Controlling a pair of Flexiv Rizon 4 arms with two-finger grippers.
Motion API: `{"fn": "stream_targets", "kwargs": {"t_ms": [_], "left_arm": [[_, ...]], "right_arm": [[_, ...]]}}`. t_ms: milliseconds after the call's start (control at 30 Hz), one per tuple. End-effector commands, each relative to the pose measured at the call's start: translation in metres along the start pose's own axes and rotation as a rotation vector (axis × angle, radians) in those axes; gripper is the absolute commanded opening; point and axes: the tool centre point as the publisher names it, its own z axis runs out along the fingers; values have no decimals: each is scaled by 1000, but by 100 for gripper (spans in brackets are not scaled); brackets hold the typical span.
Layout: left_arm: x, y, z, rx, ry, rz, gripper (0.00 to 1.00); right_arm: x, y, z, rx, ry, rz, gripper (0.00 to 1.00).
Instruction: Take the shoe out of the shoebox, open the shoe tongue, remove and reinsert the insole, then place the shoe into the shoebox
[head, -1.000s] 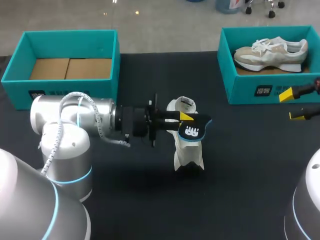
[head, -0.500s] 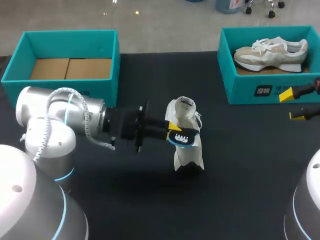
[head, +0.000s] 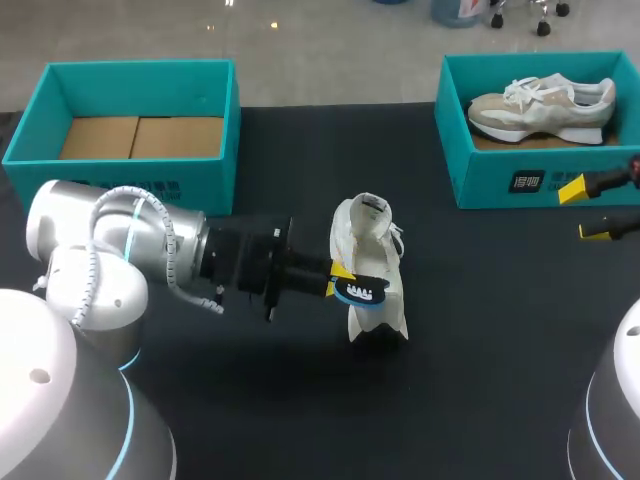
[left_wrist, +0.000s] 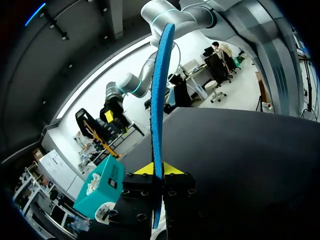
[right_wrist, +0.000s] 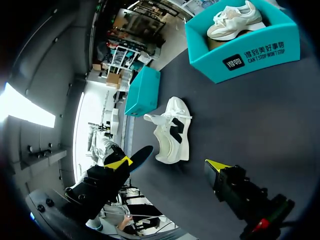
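Left gripper (head: 338, 278) pinches the blue-backed insole (head: 362, 291) edge-on between its yellow tips, and the white shoe (head: 375, 250) stands on its sole just ahead of them. Right gripper (head: 582, 210) hangs with fingers spread, well apart from the shoe, beside a teal shoebox (head: 480, 185)

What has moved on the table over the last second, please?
The left gripper, shut on the blue insole, drew back toward the robot and toward its own side. This carried the insole from beside the white shoe opening down along its side. The shoe, the open right gripper, the left shoebox and the right shoebox stayed put.
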Motion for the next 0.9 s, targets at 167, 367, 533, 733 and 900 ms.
{"fn": "stream_targets", "kwargs": {"t_ms": [167, 367, 533, 733, 900], "left_arm": [[1, -1, 1, -5, -1, 0, 0], [-8, 5, 6, 1, -4, 27, 0], [-15, 8, 9, 6, -7, 32, 0], [-17, 15, 15, 4, -2, 11, 0], [-20, 14, 21, 4, 4, 8, 0]], "right_arm": [[1, -1, 0, -1, -3, 1, 100], [1, -1, 0, -1, -3, 1, 100], [1, -1, 0, -1, -3, 1, 100], [1, -1, 0, -1, -3, 1, 100], [1, -1, 0, -1, -3, 1, 100]]}}
